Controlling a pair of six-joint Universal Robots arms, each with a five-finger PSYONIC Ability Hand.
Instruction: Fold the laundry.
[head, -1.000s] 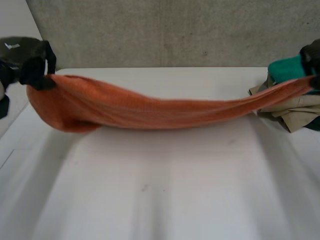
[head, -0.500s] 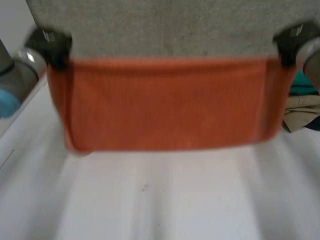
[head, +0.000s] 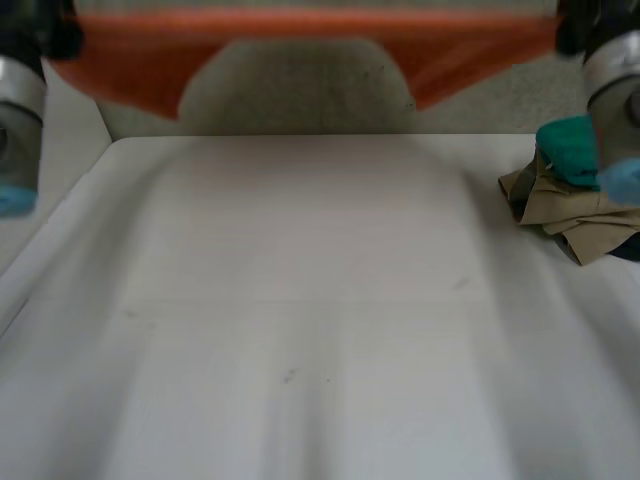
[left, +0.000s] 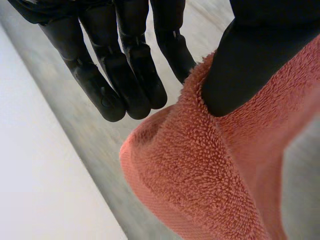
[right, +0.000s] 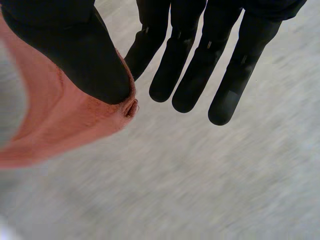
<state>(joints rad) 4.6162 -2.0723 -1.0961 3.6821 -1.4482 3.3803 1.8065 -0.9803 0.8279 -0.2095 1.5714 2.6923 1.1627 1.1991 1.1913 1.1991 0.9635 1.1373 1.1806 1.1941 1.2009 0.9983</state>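
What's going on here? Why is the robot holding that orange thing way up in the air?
The robot is working on folding laundry. Its left robot hand and right robot hand each pinch a corner of an orange towel under the thumb. Together they hold it stretched out high above the white table. A pile of other laundry, teal and beige, sits on the table near the right arm.

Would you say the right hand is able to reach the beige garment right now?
Probably not yet: the right hand pinches a corner of the orange towel, held high with the left hand. The beige garment itself lies partly covered by the teal item beside the right arm.
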